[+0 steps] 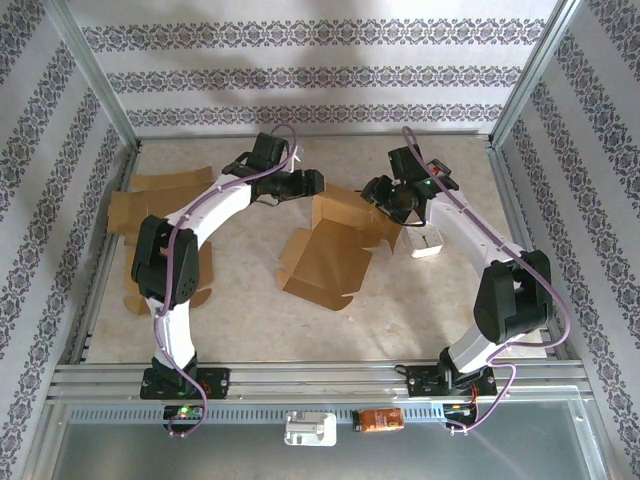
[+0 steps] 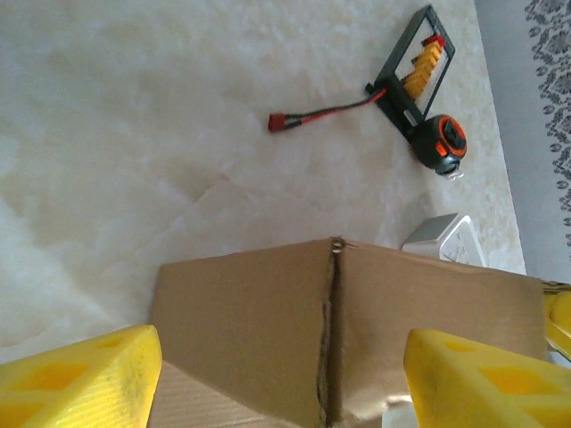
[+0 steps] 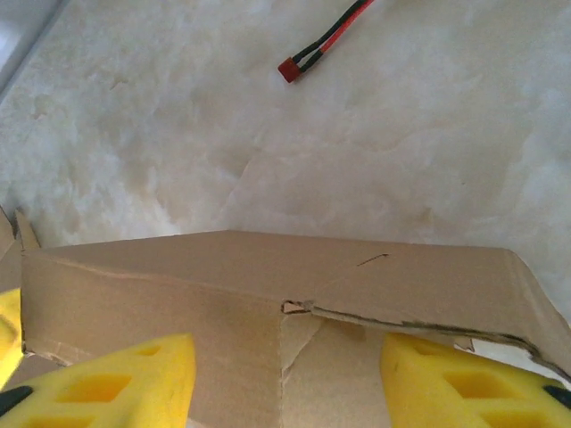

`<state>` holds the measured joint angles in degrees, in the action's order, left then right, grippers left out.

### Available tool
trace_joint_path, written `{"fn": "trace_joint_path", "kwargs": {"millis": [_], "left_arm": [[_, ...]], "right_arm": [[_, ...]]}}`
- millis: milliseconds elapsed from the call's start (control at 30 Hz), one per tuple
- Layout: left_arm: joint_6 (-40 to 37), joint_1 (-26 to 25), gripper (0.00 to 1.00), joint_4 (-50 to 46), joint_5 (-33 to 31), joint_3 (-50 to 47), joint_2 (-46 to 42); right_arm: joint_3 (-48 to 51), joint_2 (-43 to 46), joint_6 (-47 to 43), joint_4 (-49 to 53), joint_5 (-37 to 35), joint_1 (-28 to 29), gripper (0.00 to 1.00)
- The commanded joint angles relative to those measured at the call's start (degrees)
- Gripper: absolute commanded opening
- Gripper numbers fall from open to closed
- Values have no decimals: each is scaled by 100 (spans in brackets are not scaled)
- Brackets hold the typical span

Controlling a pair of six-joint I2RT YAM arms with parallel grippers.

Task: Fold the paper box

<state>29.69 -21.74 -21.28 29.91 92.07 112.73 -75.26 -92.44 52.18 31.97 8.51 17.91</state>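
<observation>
While the paper box (image 1: 330, 255) is lying partly unfolded near the middle of the table (image 1: 250, 320), both arms are reaching over its far side. The left fingers (image 2: 80, 374) are standing wide apart, 2 yellow tips flanking a brown panel with a seam down its middle. The right fingers (image 3: 107, 379) are spread open too, framing a torn fold of the box. Whether any tip is touching cardboard, I cannot tell. A tape measure (image 2: 443, 143) is lying beyond the box.

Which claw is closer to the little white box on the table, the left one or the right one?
The right. The right claw sits just beside the white box; the left claw is on the far side of the cardboard box, farther off.
</observation>
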Motion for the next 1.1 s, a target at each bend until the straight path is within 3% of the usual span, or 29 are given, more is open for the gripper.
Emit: {"fn": "trace_joint_path", "kwargs": {"millis": [0,200,400,633,800,1067], "left_arm": [[364,-29,70,549,540,164,198],[860,-28,54,1419,866,-379,127],[1026,-32,49,1669,816,-1002,-251],[1211,-37,48,2018,662,-1587,-608],[1150,-49,48,1981,586,-1620,-655],[1135,-98,48,1890,577,-1522,-552]], "right_arm": [[65,-101,91,-345,127,63,53],[118,-344,-6,-694,264,64,39],[-168,-731,-183,-824,586,107,38],[-336,-731,-358,-665,495,142,41],[-226,-220,-603,-512,346,153,50],[1149,920,-726,-750,-147,-7,57]]}}
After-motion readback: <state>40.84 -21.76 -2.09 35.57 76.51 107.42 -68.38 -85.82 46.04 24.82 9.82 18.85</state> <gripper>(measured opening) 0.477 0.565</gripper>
